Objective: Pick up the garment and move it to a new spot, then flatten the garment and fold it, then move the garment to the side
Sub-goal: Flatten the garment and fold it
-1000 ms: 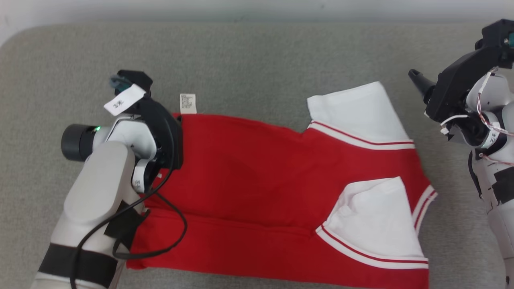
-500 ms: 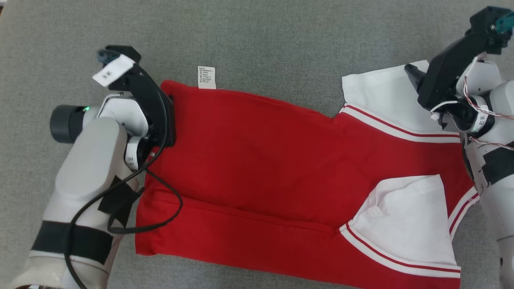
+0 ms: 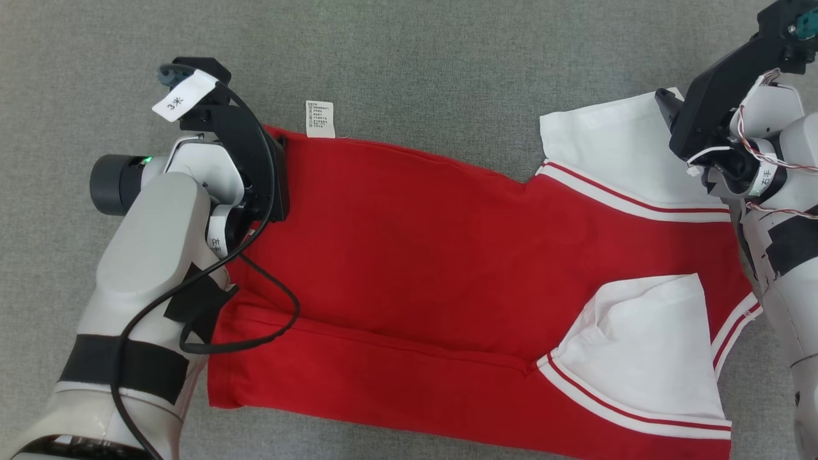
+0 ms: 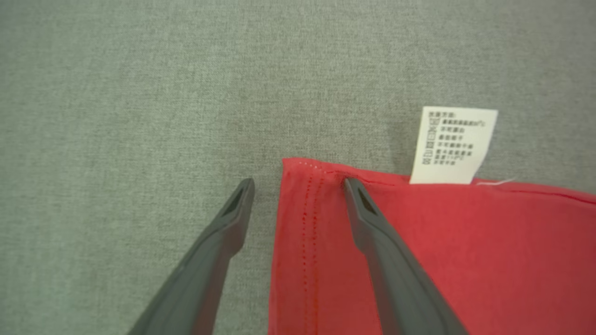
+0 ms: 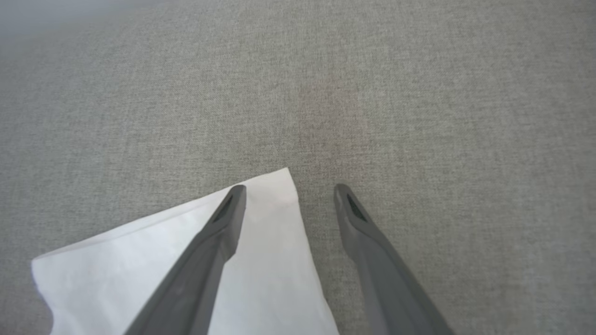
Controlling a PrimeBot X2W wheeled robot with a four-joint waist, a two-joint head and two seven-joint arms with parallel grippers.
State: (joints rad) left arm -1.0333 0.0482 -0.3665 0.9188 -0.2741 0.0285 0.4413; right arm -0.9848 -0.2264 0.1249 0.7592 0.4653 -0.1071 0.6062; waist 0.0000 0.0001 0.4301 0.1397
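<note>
Garment [image 3: 409,255]: lies spread flat on grey bench [image 3: 447,57], care tag [image 3: 319,119] at far edge. Left jaws: gape wide astride far-left corner, grip nothing. Right jaws: same, astride far-right white sleeve [image 3: 601,147] corner.

Left forearm [image 3: 147,268]: pale, dark bands low down, enters head view at 7 o'clock, runs toward 1 o'clock. Black cable [image 3: 268,319] loops off it toward 3 o'clock. Left wrist [image 3: 198,166] bent, black housing tipped downward. Left gripper [image 4: 298,182]: two dark fingers spread wide, gripping nothing.

Right forearm [image 3: 783,281]: at 3 o'clock edge, rises toward 12 o'clock; loose wires at wrist. Right gripper [image 5: 289,187]: fingers wide apart, gripping nothing; in head view one fingertip [image 3: 664,103] points toward 10 o'clock.
</note>
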